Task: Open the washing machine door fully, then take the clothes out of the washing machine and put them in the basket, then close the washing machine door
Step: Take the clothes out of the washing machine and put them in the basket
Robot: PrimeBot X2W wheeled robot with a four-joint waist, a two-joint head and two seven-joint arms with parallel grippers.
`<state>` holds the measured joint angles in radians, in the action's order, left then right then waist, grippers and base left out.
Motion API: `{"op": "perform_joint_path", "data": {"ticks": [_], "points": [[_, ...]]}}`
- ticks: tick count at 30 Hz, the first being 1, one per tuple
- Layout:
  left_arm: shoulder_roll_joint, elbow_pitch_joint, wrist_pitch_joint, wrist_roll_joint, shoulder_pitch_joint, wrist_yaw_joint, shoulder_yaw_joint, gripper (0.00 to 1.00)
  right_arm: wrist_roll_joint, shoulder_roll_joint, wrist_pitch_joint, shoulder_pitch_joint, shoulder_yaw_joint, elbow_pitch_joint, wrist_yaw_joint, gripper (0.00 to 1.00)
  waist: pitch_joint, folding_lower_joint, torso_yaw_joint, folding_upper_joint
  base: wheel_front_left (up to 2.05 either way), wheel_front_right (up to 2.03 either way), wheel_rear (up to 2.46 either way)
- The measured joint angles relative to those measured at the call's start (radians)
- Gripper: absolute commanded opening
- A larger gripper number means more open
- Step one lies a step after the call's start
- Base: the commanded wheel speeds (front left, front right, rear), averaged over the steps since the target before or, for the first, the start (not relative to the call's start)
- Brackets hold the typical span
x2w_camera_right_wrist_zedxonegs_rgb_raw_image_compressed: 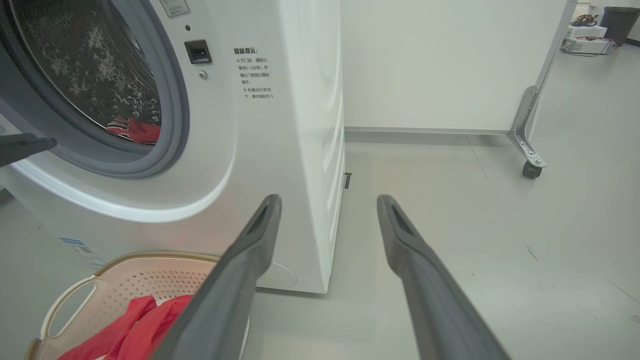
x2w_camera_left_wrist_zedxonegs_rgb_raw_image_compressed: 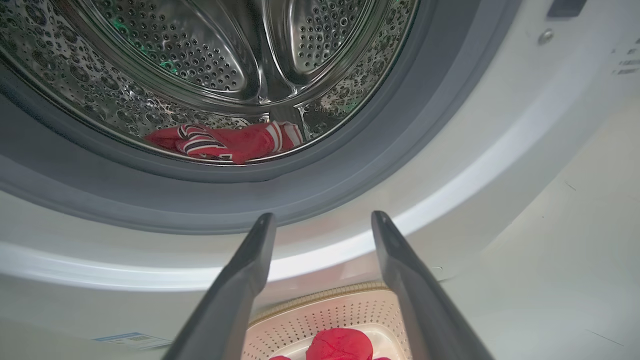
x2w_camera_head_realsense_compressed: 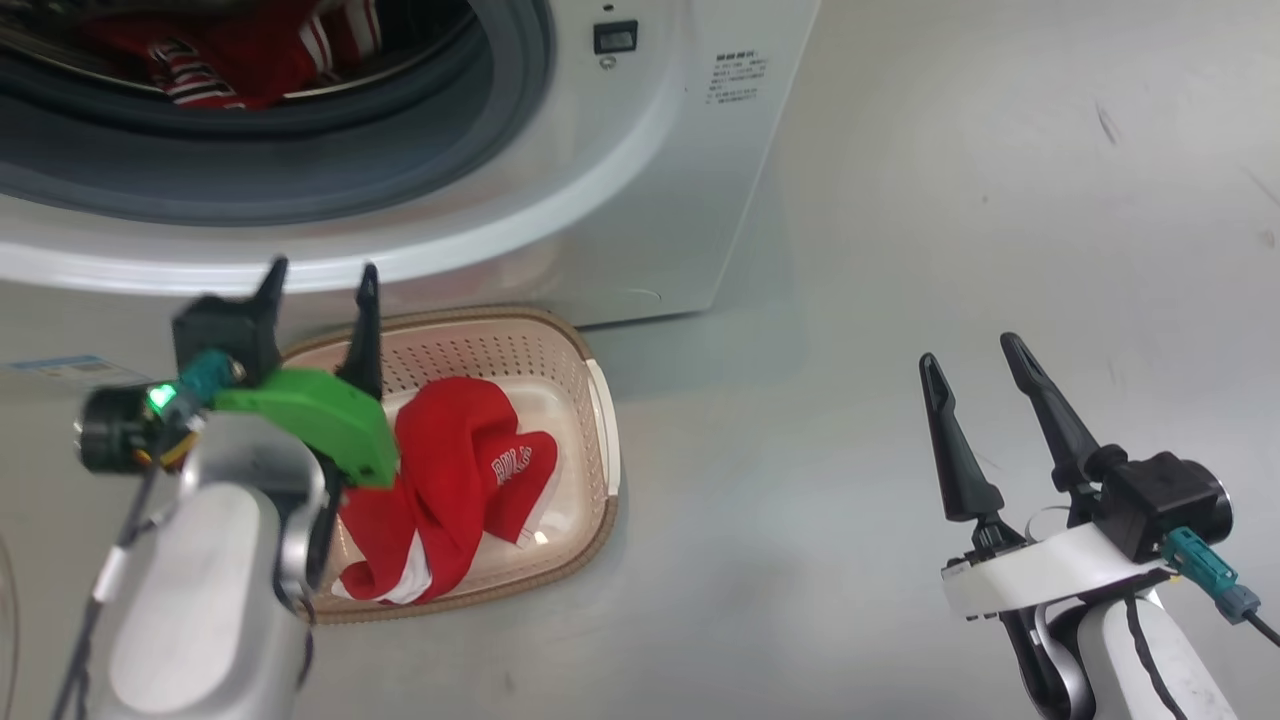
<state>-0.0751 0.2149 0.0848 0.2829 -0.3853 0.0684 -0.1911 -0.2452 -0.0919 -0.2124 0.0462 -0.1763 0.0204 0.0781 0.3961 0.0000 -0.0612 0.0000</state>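
The white washing machine (x2w_camera_head_realsense_compressed: 640, 180) stands with its grey-ringed opening uncovered; its door is out of view. Red clothes with white stripes (x2w_camera_head_realsense_compressed: 240, 55) lie low in the steel drum (x2w_camera_left_wrist_zedxonegs_rgb_raw_image_compressed: 225, 60), also seen as red clothes (x2w_camera_left_wrist_zedxonegs_rgb_raw_image_compressed: 230, 142) from the left wrist. The cream basket (x2w_camera_head_realsense_compressed: 590, 400) sits on the floor in front of the machine and holds a red jersey (x2w_camera_head_realsense_compressed: 460, 480). My left gripper (x2w_camera_head_realsense_compressed: 320, 285) is open and empty, above the basket's far end, fingers pointing at the opening. My right gripper (x2w_camera_head_realsense_compressed: 970, 360) is open and empty over bare floor, right of the basket.
Grey floor (x2w_camera_head_realsense_compressed: 950, 200) spreads to the right of the machine. A white partition panel on a castor (x2w_camera_right_wrist_zedxonegs_rgb_raw_image_compressed: 530, 167) stands behind it, with a dark bin (x2w_camera_right_wrist_zedxonegs_rgb_raw_image_compressed: 619, 22) far back. A blue label (x2w_camera_head_realsense_compressed: 60, 368) sits on the machine's lower front.
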Motion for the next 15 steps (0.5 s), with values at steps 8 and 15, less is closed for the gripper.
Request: {"op": "perform_joint_path", "data": {"ticks": [8, 15], "points": [[-0.094, 0.038, 0.103, -0.046, -0.216, -0.003, 0.034, 1.00, -0.019, 0.010, -0.005, 0.058, -0.028, -0.008, 0.014, 1.00, 0.095, 0.0001, -0.042, 0.0000, 0.00, 0.00, 0.00], [-0.160, 0.080, 0.208, -0.090, -0.380, -0.011, 0.036, 1.00, -0.029, 0.015, -0.014, 0.109, -0.053, -0.032, 0.025, 1.00, 0.167, 0.0001, -0.090, 0.0000, 0.00, 0.00, 0.00]]}}
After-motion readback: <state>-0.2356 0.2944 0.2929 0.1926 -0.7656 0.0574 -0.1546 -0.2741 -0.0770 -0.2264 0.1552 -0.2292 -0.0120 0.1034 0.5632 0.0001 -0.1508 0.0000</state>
